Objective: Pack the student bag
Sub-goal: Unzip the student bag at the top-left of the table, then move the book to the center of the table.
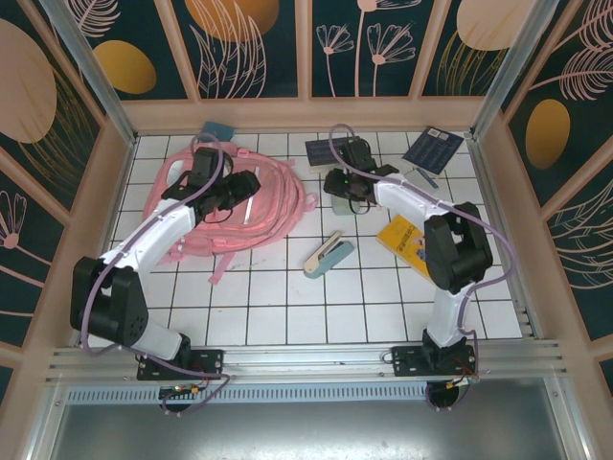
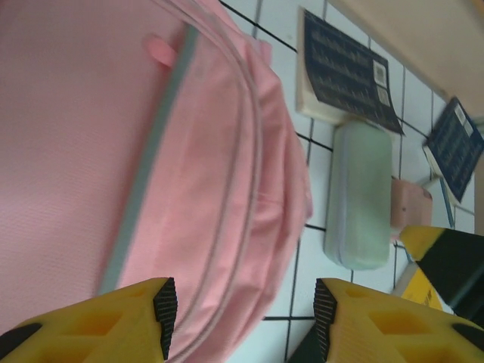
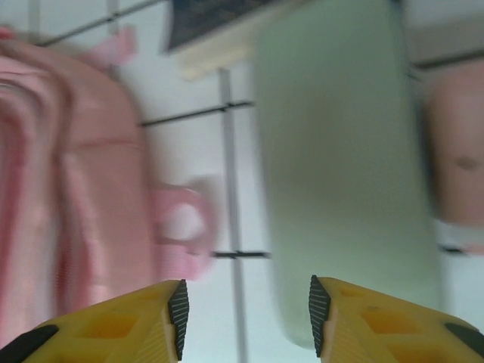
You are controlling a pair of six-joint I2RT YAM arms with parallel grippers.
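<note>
The student bag (image 1: 235,216) is a big pink backpack lying flat at the back left of the white tiled table; its grey reflective strip and zip seams run through the left wrist view (image 2: 151,151). My left gripper (image 1: 251,184) hovers open over the bag's right edge, its jaws (image 2: 242,318) spanning the bag's rim and bare tile. My right gripper (image 1: 335,182) is open too, low over the gap (image 3: 246,318) between the bag's pink loop (image 3: 181,227) and a pale green case (image 3: 340,166). That case (image 2: 359,193) lies just right of the bag.
A dark blue booklet (image 1: 326,150) lies behind the case, another (image 1: 433,147) at the back right, a small blue one (image 1: 218,130) behind the bag. A yellow book (image 1: 402,235) sits under my right forearm. A teal and cream case (image 1: 328,255) lies mid-table. A pink item (image 2: 412,204) touches the green case.
</note>
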